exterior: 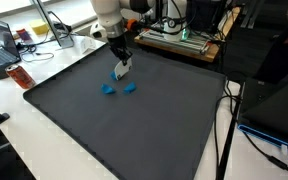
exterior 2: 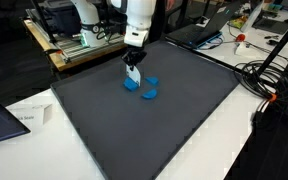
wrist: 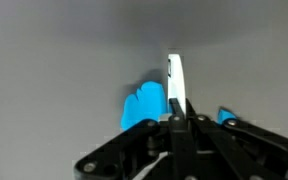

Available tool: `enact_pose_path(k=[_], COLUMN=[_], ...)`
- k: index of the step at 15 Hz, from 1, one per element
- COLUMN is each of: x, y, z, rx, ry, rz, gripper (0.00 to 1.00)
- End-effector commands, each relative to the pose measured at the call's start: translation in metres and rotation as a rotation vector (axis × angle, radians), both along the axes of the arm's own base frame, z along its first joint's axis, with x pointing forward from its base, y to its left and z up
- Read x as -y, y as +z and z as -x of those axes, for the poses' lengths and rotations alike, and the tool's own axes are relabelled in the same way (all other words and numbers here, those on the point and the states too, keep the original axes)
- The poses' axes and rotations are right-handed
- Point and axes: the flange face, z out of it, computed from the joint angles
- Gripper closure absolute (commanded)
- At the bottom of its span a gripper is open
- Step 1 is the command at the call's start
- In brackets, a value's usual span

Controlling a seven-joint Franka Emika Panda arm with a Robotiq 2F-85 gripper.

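- While the black gripper point(wrist: 176, 112) held its jaws clamped on a thin white strip point(wrist: 175, 75), the narrow pinch risked letting it slip.
- Swinging toward nine o'clock could have knocked the blue plastic piece point(wrist: 144, 106).

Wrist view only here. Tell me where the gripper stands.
Observer: The gripper, shut on a white piece, points straight down near one edge of a large dark mat.
Operator: Place the blue pieces.
Observer: A blue piece and a second blue piece lie apart on the mat beside the gripper.
Operator: Report what's off the mat.
Observer: Past its corner lie cables, far from the gripper.
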Motion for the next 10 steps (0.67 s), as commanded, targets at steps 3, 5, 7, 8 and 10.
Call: enact_pose_path(k=[3,5,7,8,10], x=[0.002,0.002,0.002,0.001,0.002], y=[0.057,0.072,0.085,0.09,0.099], z=[0.014,0.012,0.008,0.008,0.003], rx=[0.083,0.098,0.088,0.067,0.028], ry=[0.02,-0.004,-0.031,-0.04,-0.096], rz=[-0.031,-0.028,-0.022,-0.031,0.006], gripper=[0.99,0.99,0.99,0.99,0.99])
